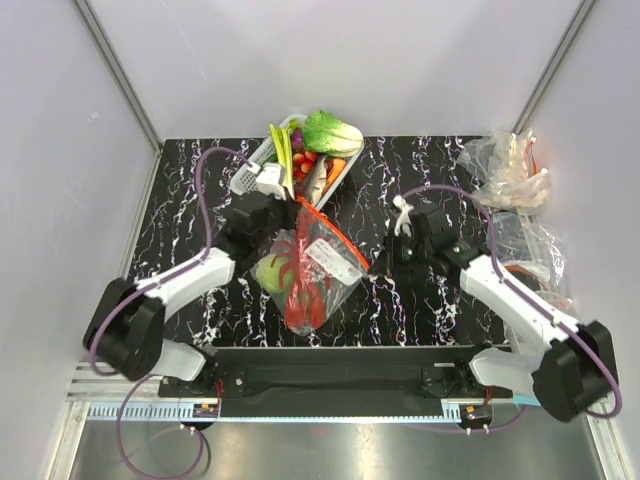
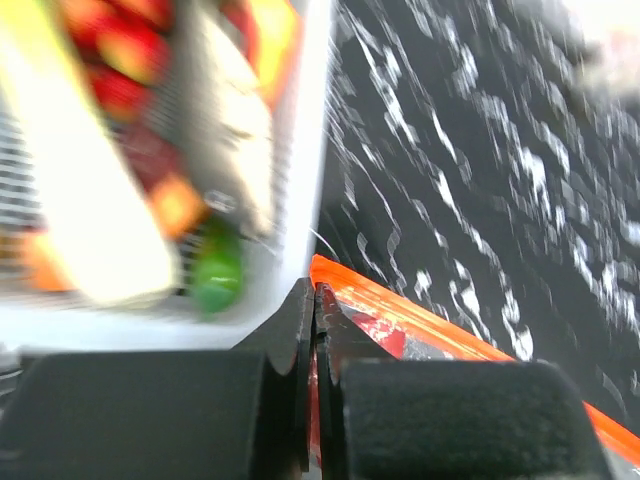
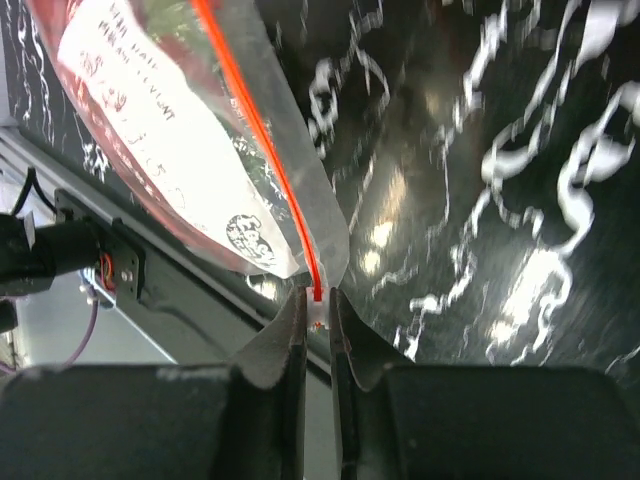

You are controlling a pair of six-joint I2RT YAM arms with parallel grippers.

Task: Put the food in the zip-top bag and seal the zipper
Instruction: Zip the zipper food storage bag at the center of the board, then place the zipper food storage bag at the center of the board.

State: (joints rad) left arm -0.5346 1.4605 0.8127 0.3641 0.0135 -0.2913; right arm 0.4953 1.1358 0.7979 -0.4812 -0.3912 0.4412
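The zip-top bag (image 1: 325, 262) hangs from both grippers over mid-table with the red lobster (image 1: 305, 298) and the pale green cabbage (image 1: 274, 272) inside it. Its zipper (image 1: 335, 232) runs as a straight red-orange strip between my two grippers. My left gripper (image 1: 292, 203) is shut on the far end of the strip, and in the left wrist view the zipper (image 2: 450, 335) leads away from the left gripper (image 2: 316, 300). My right gripper (image 1: 378, 264) is shut on the bag's corner at the near end. The right wrist view shows the right gripper (image 3: 318, 305), the zipper (image 3: 262, 140) and the bag's white label (image 3: 150, 130).
A white basket (image 1: 247, 176) of toy vegetables stands just behind the left gripper, holding a leek (image 1: 283, 150) and a leafy bok choy (image 1: 332, 132). Crumpled clear plastic (image 1: 508, 172) is heaped at the back right, with more clear plastic (image 1: 535, 245) beside the right arm.
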